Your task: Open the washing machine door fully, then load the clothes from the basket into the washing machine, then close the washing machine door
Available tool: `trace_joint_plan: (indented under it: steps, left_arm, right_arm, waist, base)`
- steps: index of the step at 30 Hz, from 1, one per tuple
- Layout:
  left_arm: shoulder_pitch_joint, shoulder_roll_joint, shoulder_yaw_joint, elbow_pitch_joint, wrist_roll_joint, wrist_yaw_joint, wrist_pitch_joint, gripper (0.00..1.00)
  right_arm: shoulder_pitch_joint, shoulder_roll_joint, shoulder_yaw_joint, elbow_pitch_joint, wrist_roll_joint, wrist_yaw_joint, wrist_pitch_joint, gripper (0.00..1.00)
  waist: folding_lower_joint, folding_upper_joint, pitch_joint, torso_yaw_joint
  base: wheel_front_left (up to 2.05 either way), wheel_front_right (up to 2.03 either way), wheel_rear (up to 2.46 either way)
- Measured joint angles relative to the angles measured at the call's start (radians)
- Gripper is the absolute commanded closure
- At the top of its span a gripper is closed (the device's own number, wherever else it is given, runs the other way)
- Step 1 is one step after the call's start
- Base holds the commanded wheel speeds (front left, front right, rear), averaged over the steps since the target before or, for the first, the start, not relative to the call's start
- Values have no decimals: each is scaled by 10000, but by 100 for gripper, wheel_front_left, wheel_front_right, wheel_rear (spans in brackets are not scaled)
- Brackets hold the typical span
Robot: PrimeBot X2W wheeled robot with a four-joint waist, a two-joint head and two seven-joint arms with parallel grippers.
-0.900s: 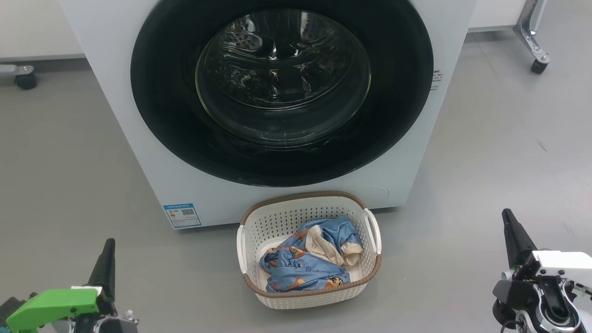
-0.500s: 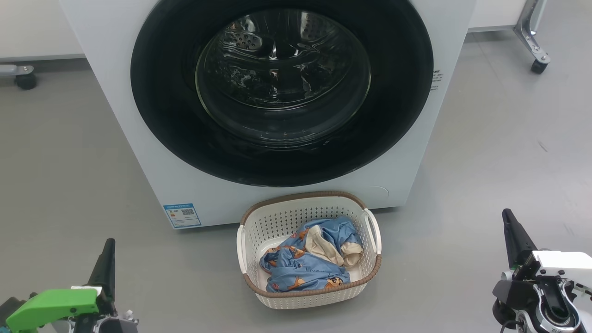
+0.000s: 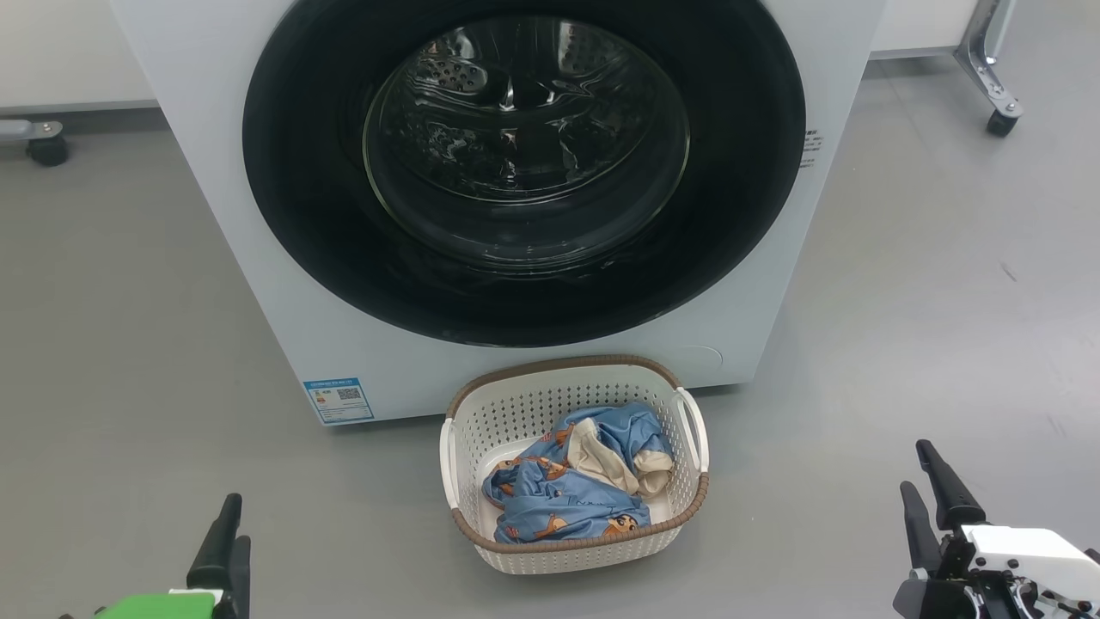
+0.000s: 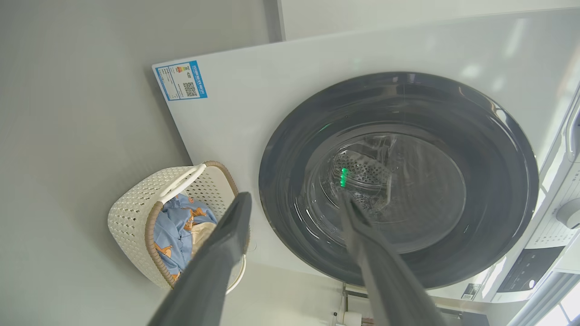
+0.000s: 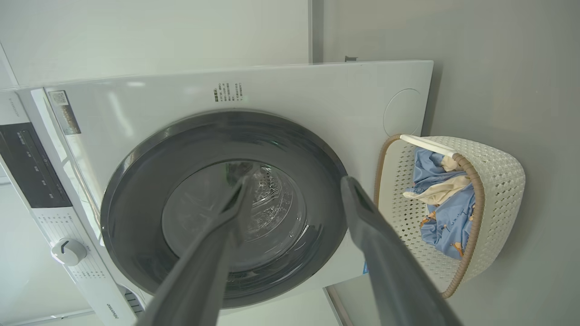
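The white washing machine (image 3: 215, 189) stands ahead of me, and its washing machine door (image 3: 301, 215) lies shut against the front, black rim around a glass bowl. On the floor just before it sits the cream basket (image 3: 550, 378), holding the blue printed clothes (image 3: 559, 499). My left gripper (image 3: 234, 524) is low at the left, open and empty. My right gripper (image 3: 915, 466) is low at the right, also open and empty. In the left wrist view the left gripper (image 4: 294, 197) points at the door (image 4: 290, 149). In the right wrist view the right gripper (image 5: 295, 181) points at the door (image 5: 136, 203), the basket (image 5: 498, 181) beside it.
Grey floor lies to both sides of the basket. A castor (image 3: 47, 150) sits at the back left and a metal leg on a wheel (image 3: 1001, 120) at the back right. A blue label (image 3: 339, 400) marks the machine's lower front. The dial (image 5: 68, 251) is on its control panel.
Both grippers have sunk toward the bottom edge of the head view. The right one has turned so that both its fingers show. Basket, clothes and door are unmoved.
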Motion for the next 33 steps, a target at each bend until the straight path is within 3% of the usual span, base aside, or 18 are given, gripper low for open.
trace_joint_plan:
  steps: [19,20,33]
  left_arm:
    - [-8,0,-178,-330,587,0,-614,0]
    - [-35,128,-303,-539,1461,0,-874,0]
    - [-42,153,8,-754,3384,0,-1254,0]
  right_arm:
    - [-19,-71,257,-485,-901,0,-545,0]
    - [-87,-320,387,-823,-2238,0,-790,0]
    - [-156,-535,629,-1452,-4640,2,-1210,0]
  waist:
    - [0,0,37,8]
    - [0,0,50,13]
    - [0,1,82,26]
  base:
    - [0,0,0]
    - [0,0,0]
    - [0,0,0]
